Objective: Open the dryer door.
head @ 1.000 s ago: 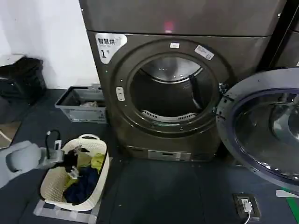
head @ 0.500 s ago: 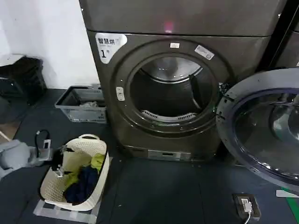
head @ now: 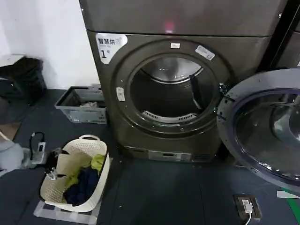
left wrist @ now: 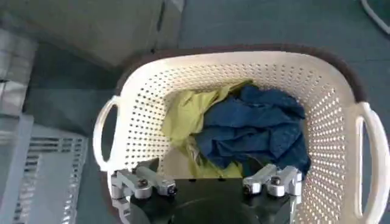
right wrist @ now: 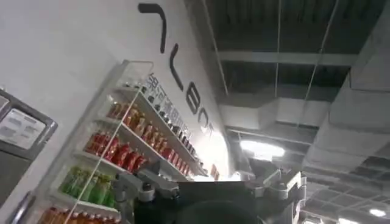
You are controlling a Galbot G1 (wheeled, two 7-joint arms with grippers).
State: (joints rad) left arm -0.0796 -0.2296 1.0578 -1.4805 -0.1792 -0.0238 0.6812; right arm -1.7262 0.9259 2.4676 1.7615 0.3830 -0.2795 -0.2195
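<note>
We see the dryer door (head: 262, 131) fully open, swung out to the right of the bronze-grey dryer (head: 140, 122) and hanging on its hinge at the right edge of the round opening. Its grey inner side and glass centre face us, and part of it is cut off by the right edge of the head view. The drum opening (head: 168, 93) is uncovered, with the metal drum visible inside. The white "1" label (head: 110, 45) sits at the upper left of the front panel.

The left gripper (left wrist: 208, 182) hovers over a cream perforated laundry basket (left wrist: 244, 58), well apart from the door. Its jaws are released, spread wide, with nothing between them. In the basket lie a blue garment (left wrist: 256, 131) and a yellow-green garment (left wrist: 183, 115), touching each other. In the head view the left arm (head: 9, 155) is low at the left edge, just beside the basket on the dark floor.

The right gripper (right wrist: 207, 185) points upward toward a ceiling and a wall shelf of bottles (right wrist: 116, 152). Its jaws are also released and hold nothing.

A grey crate (head: 82, 105) stands on the floor to the left of the dryer, behind the basket. A small floor socket box (head: 247, 205) lies below the open door.
</note>
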